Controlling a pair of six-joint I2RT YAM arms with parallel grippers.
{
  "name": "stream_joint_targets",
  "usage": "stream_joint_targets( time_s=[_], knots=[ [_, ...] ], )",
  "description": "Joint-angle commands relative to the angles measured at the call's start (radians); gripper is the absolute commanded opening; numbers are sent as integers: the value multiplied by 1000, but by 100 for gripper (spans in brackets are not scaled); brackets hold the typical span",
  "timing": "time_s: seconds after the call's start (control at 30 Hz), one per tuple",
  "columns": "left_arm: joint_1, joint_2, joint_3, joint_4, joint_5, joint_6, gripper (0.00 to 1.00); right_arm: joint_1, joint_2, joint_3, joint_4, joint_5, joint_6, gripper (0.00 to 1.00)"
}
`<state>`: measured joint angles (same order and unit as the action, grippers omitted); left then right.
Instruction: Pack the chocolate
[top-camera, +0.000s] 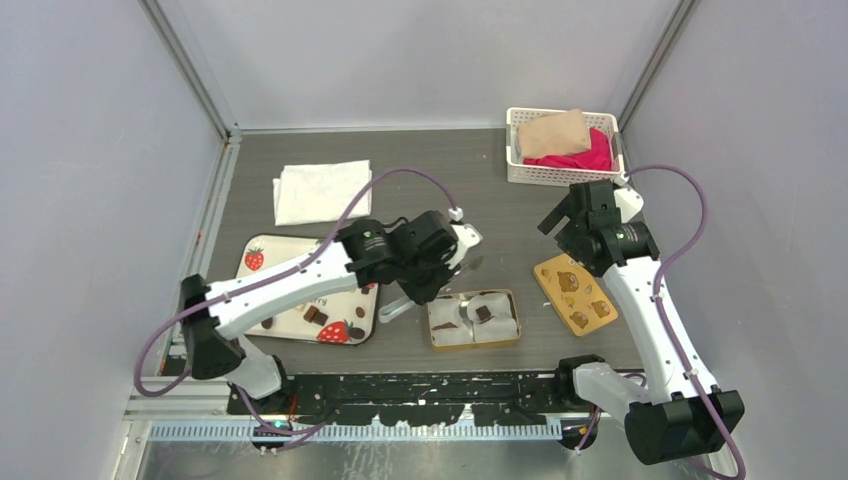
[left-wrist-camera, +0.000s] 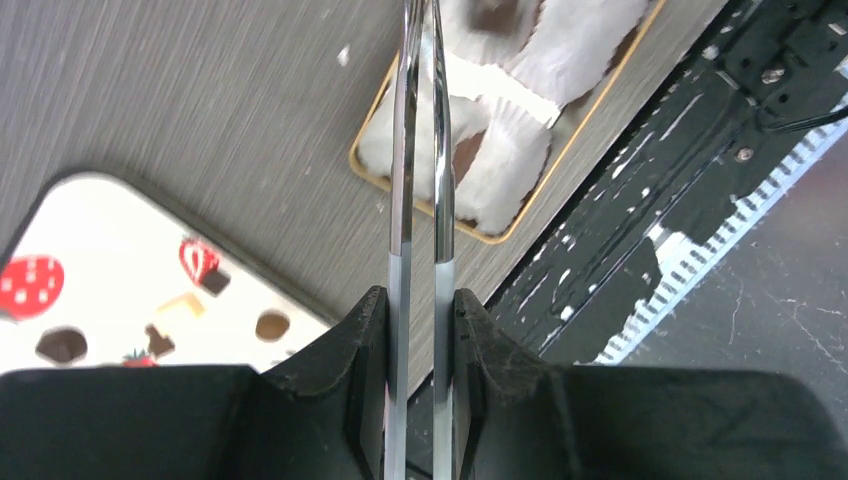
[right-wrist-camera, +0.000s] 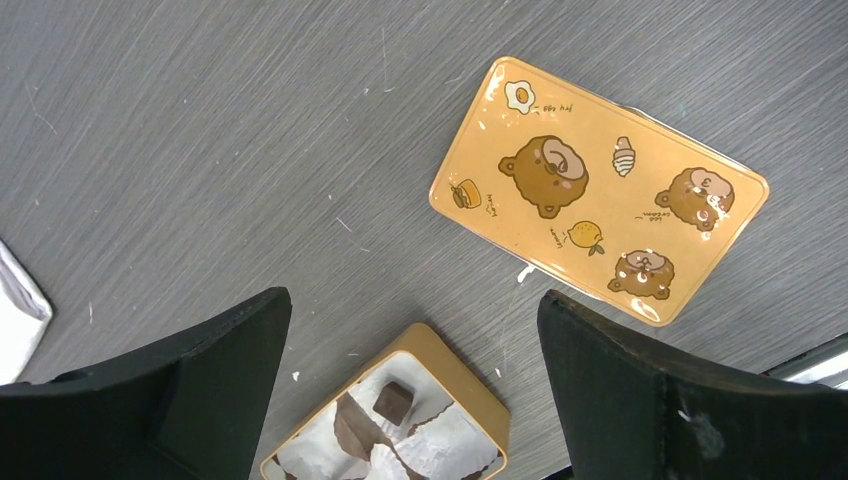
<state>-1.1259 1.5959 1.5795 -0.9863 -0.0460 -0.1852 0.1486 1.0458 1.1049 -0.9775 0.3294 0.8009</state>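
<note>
Chocolate (top-camera: 315, 316) is shown in two places. Several loose pieces lie on the strawberry-printed tray (top-camera: 290, 250) at the left of the desk (top-camera: 450, 160). At least one dark square piece (right-wrist-camera: 393, 400) is seated in a white paper cup inside the gold tin (right-wrist-camera: 460, 375) at near centre.

The left pincer (left-wrist-camera: 418, 320) is pressed together on a pair of metal tongs (left-wrist-camera: 420, 150). Their long axis is laid roughly left to right, with the tips directed rightward and back, behind the tin. The blades are seen almost touching along their length. The tips run out of the wrist view, so whether a piece is pinched between them cannot be told. The tray's pieces are thus placed to the left of the tips and in front of them, while the tin's cups lie lower and in front of them.

The right pincer (right-wrist-camera: 412, 300) is held spread wide and empty above bare desk, between the tin and the bear-printed lid (right-wrist-camera: 600, 140), which lies flat to the right.

The left arm is judged the nearer to both tray and tin. A further pick would require the tongs to be swung leftward over the tray and the blades let apart before descent. The right arm is judged better placed for the lid.
</note>
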Motion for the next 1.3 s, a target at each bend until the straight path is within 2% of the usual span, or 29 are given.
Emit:
stream_joint_targets(
  time_s=[0.0, 0.17, 0.27, 0.37, 0.6, 0.7, 0.93, 1.1, 1.27],
  knots=[
    [63, -147, -103, -88, -93, -130, 0, 1, -2, -9, 44, -12, 11, 99],
    [189, -262, -248, -199, -168, -275, 0, 1, 22, -14, 68, -33, 19, 98],
    [264, -293, -283, -318, -251, -393, 0, 1, 35, -15, 87, -45, 24, 98],
    [313, -318, -314, -388, -252, -475, 0, 1, 51, -9, 106, -50, 19, 98],
    [392, -310, -400, -410, -225, -581, 8, 2, 84, 15, 124, -68, 4, 98],
    [398, -290, -404, -403, -208, -594, 12, 1, 83, 15, 126, -69, 0, 98],
    [399, -307, -466, -286, -47, -597, 17, 2, 80, 11, 125, -76, -7, 98],
    [397, -279, -482, -274, -28, -595, 23, 1, 84, 13, 125, -78, -11, 98],
    [397, -266, -485, -228, -7, -623, 38, 2, 90, 18, 122, -83, -13, 98]
  ],
)
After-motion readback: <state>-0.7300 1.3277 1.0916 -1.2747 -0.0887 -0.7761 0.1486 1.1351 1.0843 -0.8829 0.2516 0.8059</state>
